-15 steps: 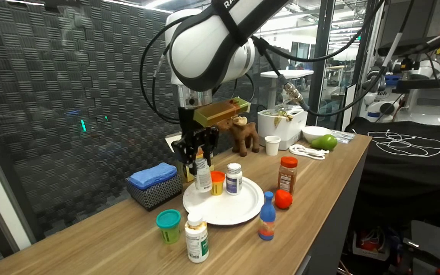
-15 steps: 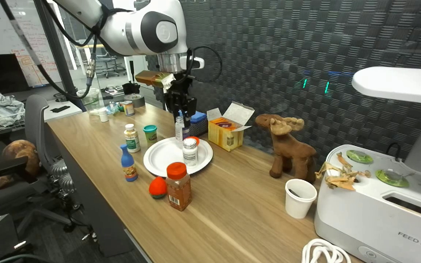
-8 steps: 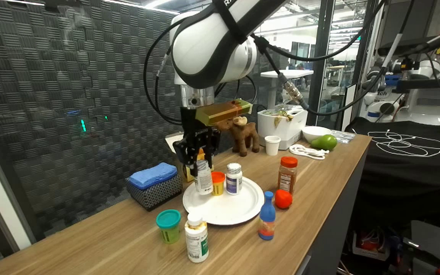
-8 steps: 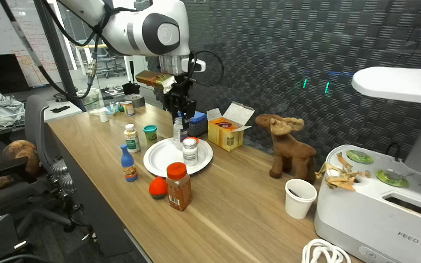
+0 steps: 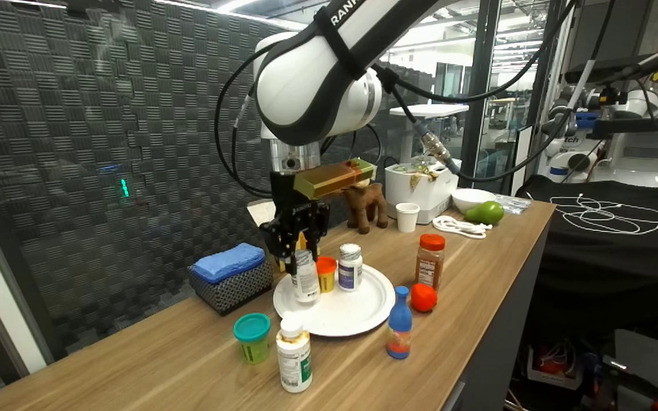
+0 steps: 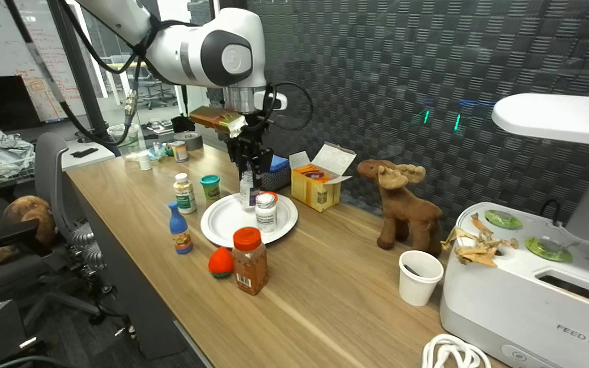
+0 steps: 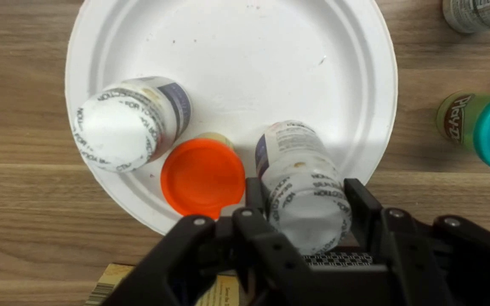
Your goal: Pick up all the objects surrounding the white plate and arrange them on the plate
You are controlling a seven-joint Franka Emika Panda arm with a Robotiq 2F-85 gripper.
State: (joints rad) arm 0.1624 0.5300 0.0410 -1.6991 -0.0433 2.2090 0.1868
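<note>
"FEED ME!" is on the planter [image 6: 522,299], lower right in an exterior view; "RANK" on the arm [image 5: 317,85], top centre in an exterior view. Wrist view: "Play-D" on the tub [image 7: 468,123], right; "FOR YOU" on the left bottle [image 7: 134,123]; "SEAL" on the lower bottle [image 7: 306,187].

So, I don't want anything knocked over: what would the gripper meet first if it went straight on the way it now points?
Most likely the white plate: the gripper points down, holding a white bottle that would land there first. Whether the bottle already touches is unclear.
</note>
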